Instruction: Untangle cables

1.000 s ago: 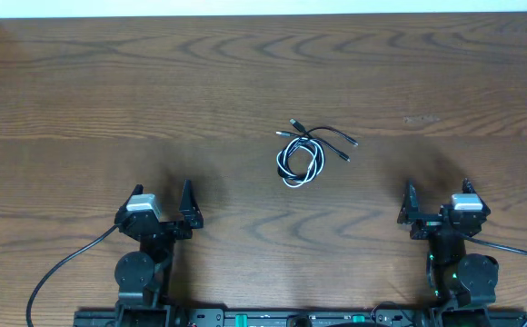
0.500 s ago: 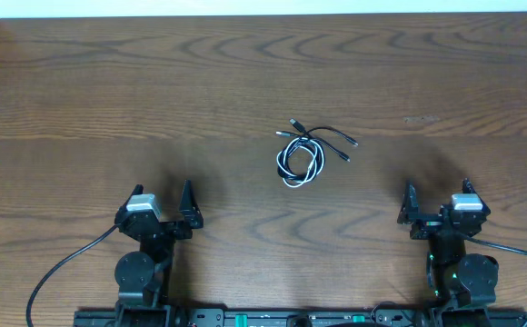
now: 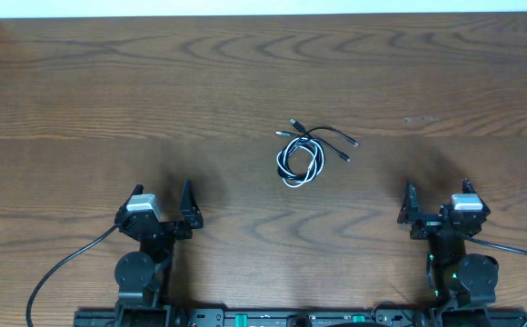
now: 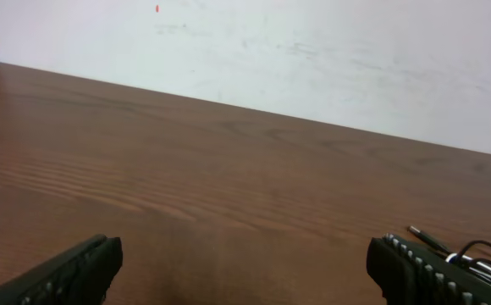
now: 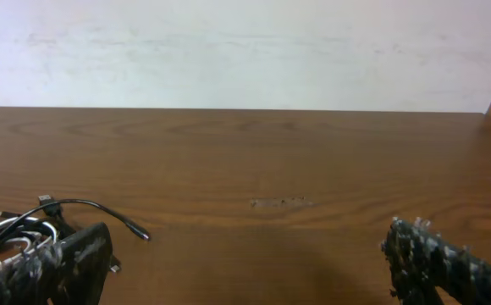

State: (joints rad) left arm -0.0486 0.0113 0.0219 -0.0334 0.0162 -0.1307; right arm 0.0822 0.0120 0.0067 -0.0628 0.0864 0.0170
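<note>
The cables (image 3: 304, 152) lie in one small tangle on the wooden table (image 3: 109, 91), a white cord looped with thin black ones whose plug ends fan out to the upper right. My left gripper (image 3: 163, 202) is at the near left edge, open and empty, well short of the tangle. My right gripper (image 3: 437, 201) is at the near right, open and empty too. From the left wrist view only a plug and a bit of the cables (image 4: 474, 252) show past the right fingertip (image 4: 406, 264). The right wrist view has the cables (image 5: 51, 216) at far left behind its left finger (image 5: 68, 258).
A pale scuff (image 3: 421, 119) marks the wood right of the tangle, seen too as the scuff (image 5: 277, 202) in the right wrist view. A white wall (image 5: 245, 51) borders the table's far edge. Thick black arm cords (image 3: 59, 272) trail off near the front corners.
</note>
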